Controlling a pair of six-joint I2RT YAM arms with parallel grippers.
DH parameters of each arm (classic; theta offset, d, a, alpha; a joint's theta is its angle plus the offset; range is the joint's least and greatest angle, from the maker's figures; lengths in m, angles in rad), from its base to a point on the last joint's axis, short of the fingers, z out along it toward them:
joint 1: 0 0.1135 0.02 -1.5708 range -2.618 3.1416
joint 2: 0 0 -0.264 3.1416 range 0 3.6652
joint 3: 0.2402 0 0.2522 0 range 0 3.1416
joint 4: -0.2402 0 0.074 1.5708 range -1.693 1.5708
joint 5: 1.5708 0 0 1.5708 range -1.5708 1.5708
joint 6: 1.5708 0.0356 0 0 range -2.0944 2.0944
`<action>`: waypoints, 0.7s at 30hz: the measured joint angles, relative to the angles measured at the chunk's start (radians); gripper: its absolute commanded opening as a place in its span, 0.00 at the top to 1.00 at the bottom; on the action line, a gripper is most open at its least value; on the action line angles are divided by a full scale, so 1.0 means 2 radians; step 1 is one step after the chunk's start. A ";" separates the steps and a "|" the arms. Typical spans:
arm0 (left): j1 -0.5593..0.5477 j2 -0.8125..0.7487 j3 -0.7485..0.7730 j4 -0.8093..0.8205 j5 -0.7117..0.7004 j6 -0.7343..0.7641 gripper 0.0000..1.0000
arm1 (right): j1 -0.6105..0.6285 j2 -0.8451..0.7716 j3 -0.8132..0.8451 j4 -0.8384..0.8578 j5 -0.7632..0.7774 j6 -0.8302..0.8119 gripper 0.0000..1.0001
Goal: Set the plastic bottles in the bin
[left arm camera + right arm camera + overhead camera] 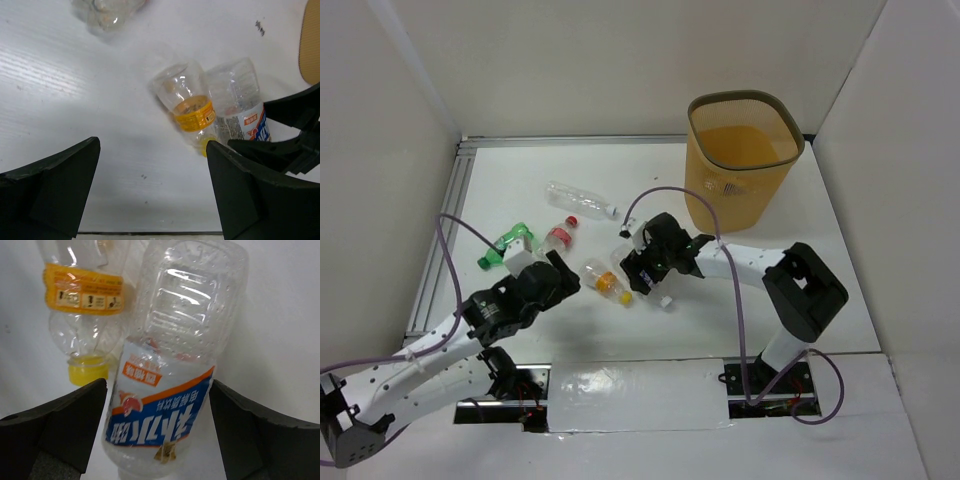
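Plastic bottles lie scattered mid-table, with bare white table open toward 12 o'clock and the bin upright at 1 o'clock, close to the right wall. Right gripper stands spread astride the blue-labelled bottle, the orange-labelled bottle just beside it at 10 o'clock. Left gripper hangs spread and bare over the table, those two bottles at its 3 o'clock.

The bin is yellow-orange mesh under a grey-brown rim, and the bench is white. The orange-labelled bottle is clear with a yellow cap. The blue-labelled bottle is clear, its label white, blue and orange with white lettering. The green bottle is translucent green. The jaws are black.
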 measured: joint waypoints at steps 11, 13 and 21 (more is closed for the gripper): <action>-0.026 0.104 -0.001 0.018 0.045 -0.111 0.00 | -0.003 0.023 0.016 -0.005 0.022 -0.010 0.72; -0.027 0.115 -0.001 0.031 0.053 -0.120 0.00 | -0.009 0.016 0.020 -0.019 0.010 -0.019 0.75; -0.022 0.183 0.009 0.069 0.077 -0.138 0.00 | -0.077 -0.036 0.183 -0.098 -0.101 -0.057 0.76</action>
